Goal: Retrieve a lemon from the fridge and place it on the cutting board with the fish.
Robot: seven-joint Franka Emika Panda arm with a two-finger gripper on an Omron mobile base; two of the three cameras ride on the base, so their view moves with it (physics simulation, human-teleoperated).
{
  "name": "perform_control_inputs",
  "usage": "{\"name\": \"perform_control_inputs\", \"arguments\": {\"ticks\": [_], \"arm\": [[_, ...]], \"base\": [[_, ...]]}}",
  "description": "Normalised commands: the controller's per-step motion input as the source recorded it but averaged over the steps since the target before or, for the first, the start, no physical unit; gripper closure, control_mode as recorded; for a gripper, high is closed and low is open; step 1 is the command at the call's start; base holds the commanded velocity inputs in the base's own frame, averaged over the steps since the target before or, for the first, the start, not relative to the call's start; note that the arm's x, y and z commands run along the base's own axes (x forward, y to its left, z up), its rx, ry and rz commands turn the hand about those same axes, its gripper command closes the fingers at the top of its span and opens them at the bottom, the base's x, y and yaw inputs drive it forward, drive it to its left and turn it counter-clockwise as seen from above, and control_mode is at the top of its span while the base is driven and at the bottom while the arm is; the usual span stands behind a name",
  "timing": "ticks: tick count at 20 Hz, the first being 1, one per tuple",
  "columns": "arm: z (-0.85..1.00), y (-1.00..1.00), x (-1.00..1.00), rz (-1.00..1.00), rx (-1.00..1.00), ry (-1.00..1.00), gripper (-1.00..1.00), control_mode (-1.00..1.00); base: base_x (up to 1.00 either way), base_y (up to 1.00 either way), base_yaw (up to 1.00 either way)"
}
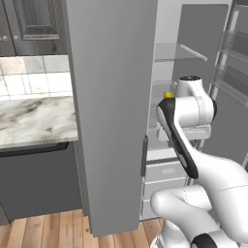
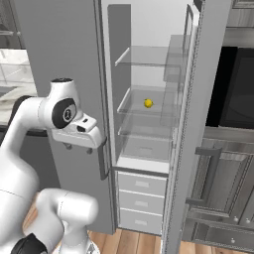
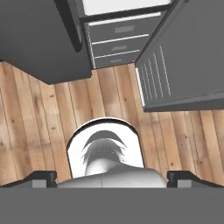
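Fridge open, lemon on a glass shelf

The lemon [image 2: 148,103] sits mid-shelf toward the front edge inside the fridge [image 2: 149,124], round, with no long axis I can tell. The gripper [image 3: 112,177] points down at the wooden floor [image 3: 39,118], jaws spread wide and holding nothing, well apart from the fruit.

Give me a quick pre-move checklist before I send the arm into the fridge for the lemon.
1. Fridge doors open: ok, shelves and drawers exposed.
2. Lemon located: ok, resting on a glass shelf, nothing beside it.
3. Tool open: ok, fingertips wide apart at the bottom of the hand view.
4. Tool empty: ok, nothing between the fingertips.
5. Tool aimed at lemon: not ok, the hand camera looks down at the wood floor.
6. Cutting board and fish ready: cannot tell.
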Motion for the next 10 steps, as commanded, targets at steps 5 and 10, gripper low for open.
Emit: {"name": "perform_control_inputs", "arguments": {"ticks": [5,10], "arm": [[0.0,0.02,-0.14,0.08,0.01,0.0,-1.0,-1.0],[0.0,-0.01,0.0,0.0,0.0,0.0,-1.0,-1.0]], "base": [[0.0,0.0,0.0],[0.0,0.0,0.0]]}}
